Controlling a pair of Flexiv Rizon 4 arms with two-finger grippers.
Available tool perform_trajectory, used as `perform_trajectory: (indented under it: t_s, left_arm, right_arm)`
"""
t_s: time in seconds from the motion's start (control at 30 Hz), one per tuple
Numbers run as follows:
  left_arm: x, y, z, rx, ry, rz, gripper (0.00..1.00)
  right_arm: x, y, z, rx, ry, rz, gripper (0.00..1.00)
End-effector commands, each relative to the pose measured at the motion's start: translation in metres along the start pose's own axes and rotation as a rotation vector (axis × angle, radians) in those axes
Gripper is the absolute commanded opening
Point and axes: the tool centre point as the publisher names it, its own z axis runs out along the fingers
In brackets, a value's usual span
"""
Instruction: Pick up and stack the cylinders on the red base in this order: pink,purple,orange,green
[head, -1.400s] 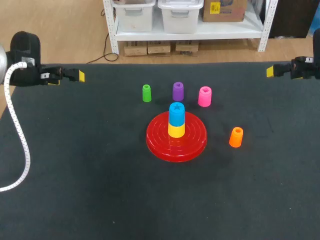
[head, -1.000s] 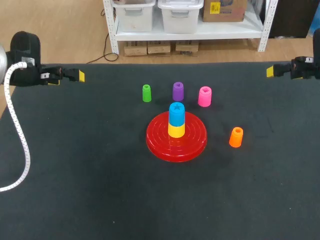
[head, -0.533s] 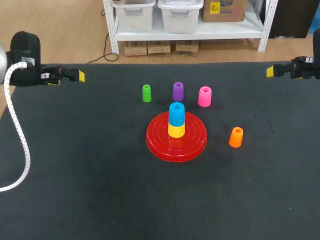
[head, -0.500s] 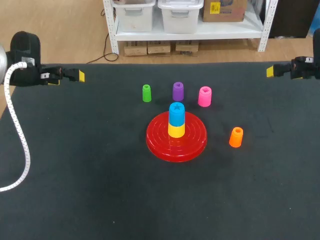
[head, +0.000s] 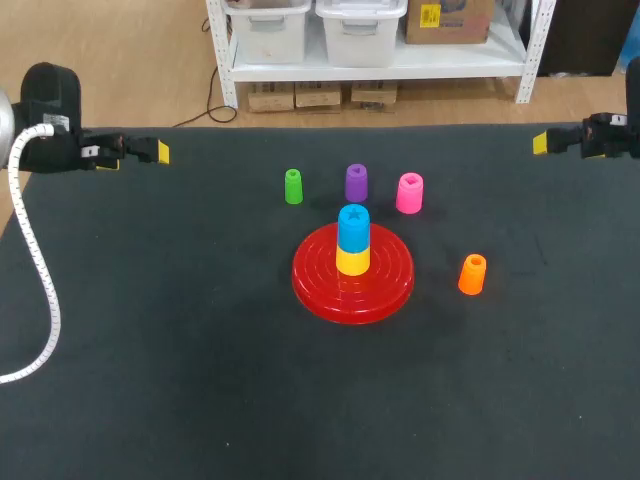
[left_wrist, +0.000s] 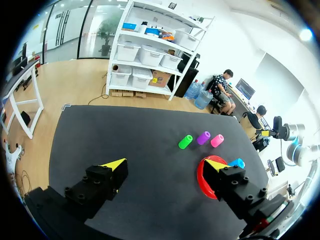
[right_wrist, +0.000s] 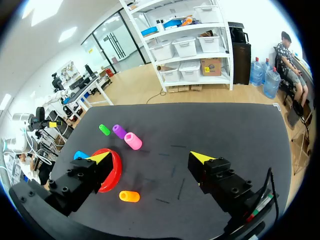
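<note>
Left gripper is held wide apart and empty, green, purple, pink are ranged behind base with its blue-on-yellow stack, orange nearby, right gripper likewise spread; purple may be toppled when close-set pink is grasped.

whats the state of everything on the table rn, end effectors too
red ribbed plastic base: lying flat, carrying two cylinders
yellow plastic cylinder: on the base, bottom of the stack
blue plastic cylinder: stacked on the yellow one
pink plastic cylinder: upright, unstacked
purple plastic cylinder: upright, unstacked
green plastic cylinder: upright, unstacked
orange plastic cylinder: upright, unstacked, beside the base
left end effector: open, empty
right end effector: open, empty
</note>
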Motion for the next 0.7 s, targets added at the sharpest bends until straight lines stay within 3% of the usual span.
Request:
perform_trajectory:
  t_s: [0.03,0.47,0.7]
  left_arm:
    - [0.0,0.001,0.0,0.001,-0.001,0.0,1.0]
    - [0.0,0.001,0.0,0.001,-0.001,0.0,1.0]
    - [0.013,-0.031,-0.008,0.197,0.137,0.417,1.0]
  right_arm:
    - [0.0,0.0,0.0,0.0,0.0,0.0,1.0]
    - [0.0,0.0,0.0,0.0,0.0,0.0,1.0]
    - [0.0,0.0,0.0,0.0,0.0,0.0,1.0]
